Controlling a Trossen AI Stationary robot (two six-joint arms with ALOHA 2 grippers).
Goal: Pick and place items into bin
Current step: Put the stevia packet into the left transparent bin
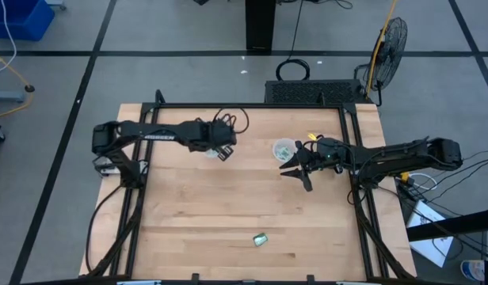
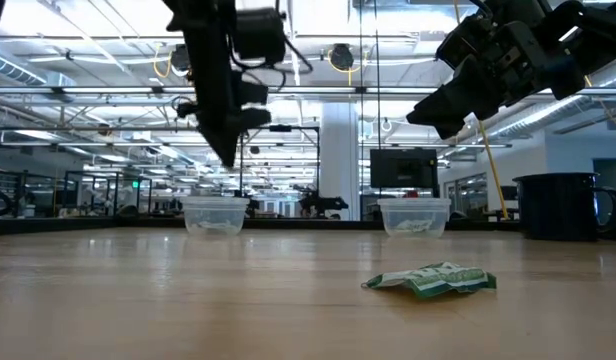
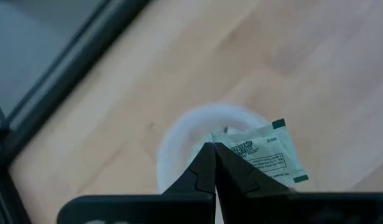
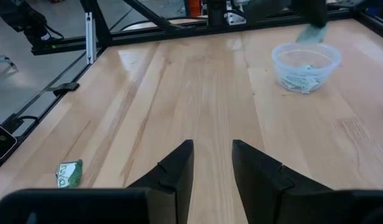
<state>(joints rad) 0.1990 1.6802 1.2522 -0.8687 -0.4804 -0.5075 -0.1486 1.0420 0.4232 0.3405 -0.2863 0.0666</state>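
Left pincer [image 3: 214, 163], fingers pressed together on a corner of a packet [image 3: 266, 152], hangs above the left bin [image 1: 215, 150], a clear round tub whose pale rim [image 3: 179, 134] shows beneath the fingertips; the packet is held over the opening so that, on release, it should fall inside rather than onto the wooden surface [image 1: 228, 214]. Right pincer [image 1: 295, 169], fingers spread and holding nothing, hovers above the surface just beside the right bin [image 1: 284, 148], which holds a few packets of its own; its spread stance suits an approach to a further item. One loose packet [image 1: 261, 238] lies crumpled near the front edge of the surface, well apart from both bins, and judged to be the last item left to collect; the right wrist view shows it [image 4: 70, 172] to the left of the fingers.
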